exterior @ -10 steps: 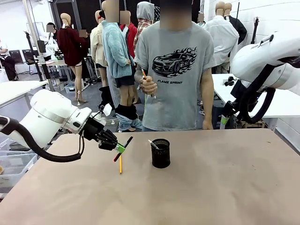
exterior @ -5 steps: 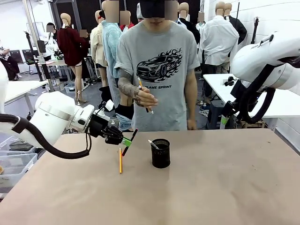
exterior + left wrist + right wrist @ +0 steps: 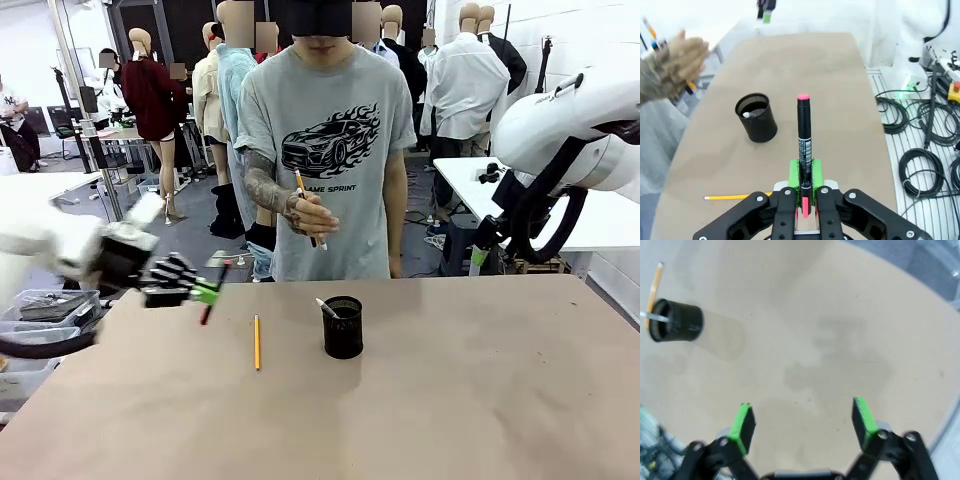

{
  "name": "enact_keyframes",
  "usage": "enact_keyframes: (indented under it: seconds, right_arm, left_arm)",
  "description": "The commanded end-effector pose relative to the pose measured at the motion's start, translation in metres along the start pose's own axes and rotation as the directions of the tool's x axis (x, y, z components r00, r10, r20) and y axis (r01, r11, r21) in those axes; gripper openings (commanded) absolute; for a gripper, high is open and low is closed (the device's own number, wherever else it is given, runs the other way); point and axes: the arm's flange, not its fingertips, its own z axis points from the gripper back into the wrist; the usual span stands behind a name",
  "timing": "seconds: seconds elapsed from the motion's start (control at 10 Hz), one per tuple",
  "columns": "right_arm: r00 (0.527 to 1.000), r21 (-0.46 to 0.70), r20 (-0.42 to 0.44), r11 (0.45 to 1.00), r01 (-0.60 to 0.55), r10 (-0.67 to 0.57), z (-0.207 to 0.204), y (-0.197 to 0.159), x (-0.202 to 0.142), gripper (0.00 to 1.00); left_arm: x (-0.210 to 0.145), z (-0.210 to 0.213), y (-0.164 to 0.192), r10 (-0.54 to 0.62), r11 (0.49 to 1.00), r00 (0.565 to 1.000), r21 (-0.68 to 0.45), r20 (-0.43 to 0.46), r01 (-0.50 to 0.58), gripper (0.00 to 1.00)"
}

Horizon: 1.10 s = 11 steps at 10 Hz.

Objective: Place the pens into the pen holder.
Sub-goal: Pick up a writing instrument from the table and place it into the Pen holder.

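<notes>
Your left fingers [image 3: 802, 172] are clamped on the black pen [image 3: 804, 135] near its middle, so a length sticks out on either side of them, with the pink-red cap leading. In the front view they [image 3: 200, 292] hang above the left part of the bench [image 3: 480, 400], well left of the pen holder [image 3: 343, 327], and the picture is blurred there.

To do this step well, carry the pen right until its lower end is over the holder's mouth. Tip it closer to upright, and get the end below the rim before you let the fingers part. The mesh cup looks light and will probably slide or topple if the pen catches its wall. A white-grey pen [image 3: 327, 307] already leans out over its left rim, so aim for the open side of the mouth [image 3: 757, 120].

The yellow pencil [image 3: 256, 342] lies flat on the bench just left of the holder, pointing near to far, and looks like the next pick.

Your right fingers [image 3: 802, 422] are spread apart with nothing between them, high above the right side.

The bench is a plain tan, matt surface, bare apart from these things. At the far edge a person's hand [image 3: 310, 213] holds more pens and a pencil. In the left wrist view, coiled cables [image 3: 920, 170] lie on the ribbed metal surface beside the bench.
</notes>
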Motion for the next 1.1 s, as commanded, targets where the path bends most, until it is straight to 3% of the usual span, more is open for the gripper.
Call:
enact_keyframes:
  seconds: [0.0,0.1,0.4,1.0]
  right_arm:
    - [1.0,-0.005,0.006,1.0,-0.014,0.014,-0.001,-0.001,0.0,0.96]
    - [1.0,-0.005,0.006,1.0,-0.014,0.014,-0.001,-0.001,0.0,0.96]
    - [1.0,-0.005,0.006,1.0,-0.014,0.014,-0.001,-0.001,0.0,0.96]
    - [1.0,-0.005,0.006,1.0,-0.014,0.014,-0.001,-0.001,0.0,0.96]
  left_arm:
    - [-0.005,0.071,-0.045,-0.113,0.993,0.987,0.045,0.115,0.108,0.0]
    - [-0.01,0.09,-0.055,-0.144,0.988,0.974,0.081,0.175,0.131,0.0]
    - [-0.024,0.123,-0.051,-0.107,0.987,0.951,0.15,0.289,0.065,0.0]
    - [-0.012,0.063,-0.007,-0.024,0.998,0.922,0.068,0.387,-0.002,0.0]
